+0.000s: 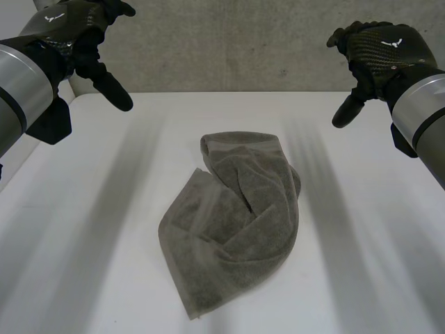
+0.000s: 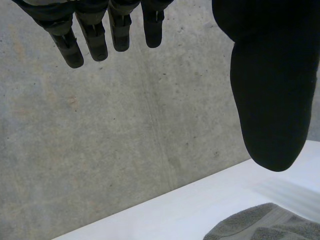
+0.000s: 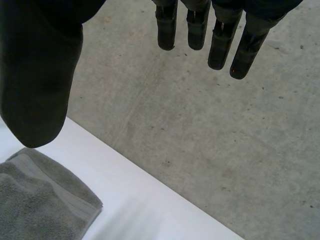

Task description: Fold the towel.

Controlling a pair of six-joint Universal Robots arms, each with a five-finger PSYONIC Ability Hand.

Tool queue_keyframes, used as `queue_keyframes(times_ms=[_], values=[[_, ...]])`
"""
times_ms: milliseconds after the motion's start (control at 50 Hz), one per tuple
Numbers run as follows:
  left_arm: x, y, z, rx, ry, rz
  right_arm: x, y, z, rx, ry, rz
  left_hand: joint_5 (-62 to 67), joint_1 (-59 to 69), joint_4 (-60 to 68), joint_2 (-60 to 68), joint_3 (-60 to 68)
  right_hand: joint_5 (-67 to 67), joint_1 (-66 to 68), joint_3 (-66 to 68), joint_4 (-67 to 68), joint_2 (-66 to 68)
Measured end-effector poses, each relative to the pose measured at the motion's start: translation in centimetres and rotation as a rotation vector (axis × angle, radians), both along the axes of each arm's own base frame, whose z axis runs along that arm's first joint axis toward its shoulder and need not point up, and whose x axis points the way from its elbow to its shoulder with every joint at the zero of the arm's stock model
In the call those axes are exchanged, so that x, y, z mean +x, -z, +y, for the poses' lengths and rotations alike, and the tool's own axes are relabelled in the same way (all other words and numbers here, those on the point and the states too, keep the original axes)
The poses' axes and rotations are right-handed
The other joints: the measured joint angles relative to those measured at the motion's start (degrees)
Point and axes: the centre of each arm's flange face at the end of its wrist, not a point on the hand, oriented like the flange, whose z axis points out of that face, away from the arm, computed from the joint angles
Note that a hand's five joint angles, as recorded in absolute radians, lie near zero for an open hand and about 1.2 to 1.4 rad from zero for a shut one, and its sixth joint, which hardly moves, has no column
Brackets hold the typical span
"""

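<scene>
Left hand (image 1: 82,43): raised over the far left of the desk (image 1: 76,250), touching nothing; fingers (image 2: 74,47) straight, spread and empty, probably ready to reach down.
Towel (image 1: 236,223): lies crumpled in the middle of the desk, not yet folded flat.
Right hand (image 1: 379,52): raised at the far right, fingers (image 3: 220,47) also straight, apart and empty; it mirrors the left, likely so each takes one side.

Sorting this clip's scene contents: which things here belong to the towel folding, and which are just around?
Part of the job:
towel, crumpled at mid-table
left hand, open, held above the table
right hand, open, held above the table

Just around:
white table
concrete wall
</scene>
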Motion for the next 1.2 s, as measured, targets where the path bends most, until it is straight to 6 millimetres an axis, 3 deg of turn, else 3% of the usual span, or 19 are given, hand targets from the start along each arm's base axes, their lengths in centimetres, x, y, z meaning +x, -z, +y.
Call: queue_keyframes(times_ms=[240,340,560,680,800,920,1060,1200], values=[[-0.2,0.2,0.5,0.005,0.014,-0.004,-0.6,-0.4,-0.7,-0.018,0.017,0.004,0.00,0.00,0.02,0.00,0.02,0.00,0.00,0.00,0.00,0.00],[-1.1,1.9,1.8,0.057,0.059,-0.028,-0.7,-0.4,-0.9,-0.035,0.019,0.049,0.00,0.03,0.13,0.10,0.12,0.00,0.00,0.00,0.00,0.00],[-3.7,12.7,8.9,0.293,0.244,-0.167,-1.0,0.2,-1.1,-0.085,0.030,0.223,0.00,0.21,0.38,0.29,0.34,0.00,0.00,0.00,0.00,0.00],[-4.1,17.2,10.5,0.306,0.290,-0.224,-1.0,0.5,-1.2,-0.080,0.024,0.239,0.01,1.30,1.47,1.39,1.46,0.00,0.00,0.00,0.00,0.00],[-4.6,20.4,11.1,0.281,0.334,-0.333,-0.9,0.7,-1.2,-0.074,0.017,0.238,1.01,3.09,3.08,3.03,3.08,0.00,0.00,0.00,0.00,0.00],[-5.1,22.6,11.4,0.274,0.371,-0.426,-0.9,1.0,-1.2,-0.065,0.012,0.239,15.03,17.09,16.85,17.19,16.80,0.00,0.00,0.00,0.00,0.00],[-6.0,23.7,10.5,0.210,0.371,-0.413,-0.8,1.7,-1.2,-0.046,0.006,0.255,51.53,53.05,53.71,53.68,53.56,0.00,0.00,0.00,0.00,0.00],[-6.3,22.4,9.3,0.125,0.337,-0.360,-0.4,3.3,-1.4,0.001,-0.042,0.317,56.32,57.29,59.51,59.42,59.37,0.00,0.00,0.00,0.00,0.00]])
